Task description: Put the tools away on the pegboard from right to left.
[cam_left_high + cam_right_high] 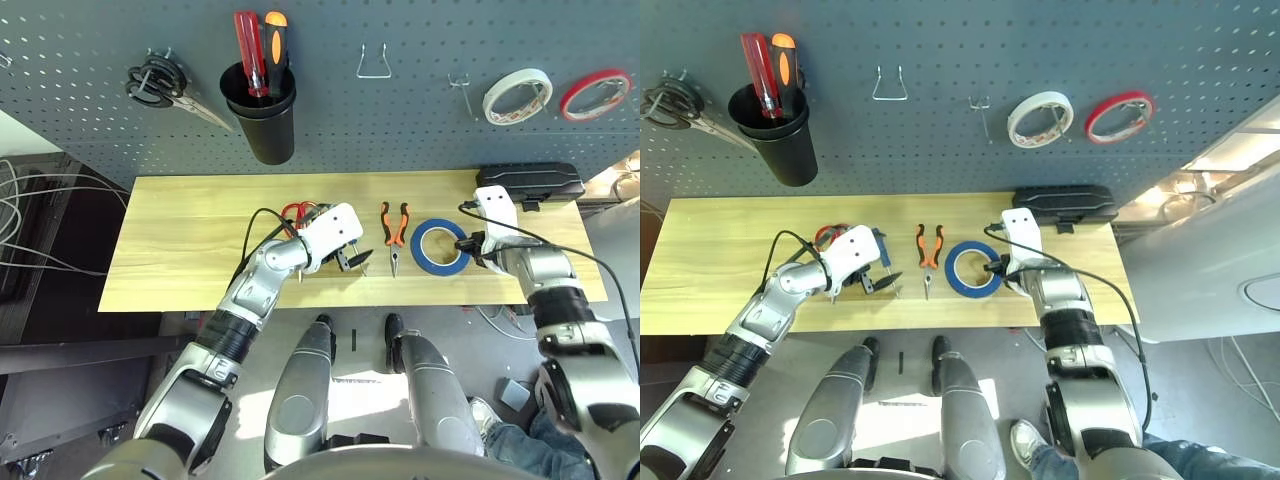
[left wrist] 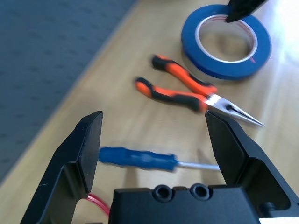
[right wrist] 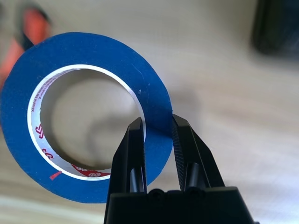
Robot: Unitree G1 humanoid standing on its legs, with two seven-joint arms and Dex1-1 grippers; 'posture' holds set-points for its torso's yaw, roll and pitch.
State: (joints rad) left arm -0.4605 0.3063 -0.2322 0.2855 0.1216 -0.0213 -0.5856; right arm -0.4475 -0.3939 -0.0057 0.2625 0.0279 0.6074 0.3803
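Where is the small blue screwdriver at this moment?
In the left wrist view, the blue screwdriver lies on the wooden table between the open fingers of the left gripper, beside the orange-and-black pliers.

Pliers (image 1: 396, 228) left of tape roll (image 1: 440, 247)
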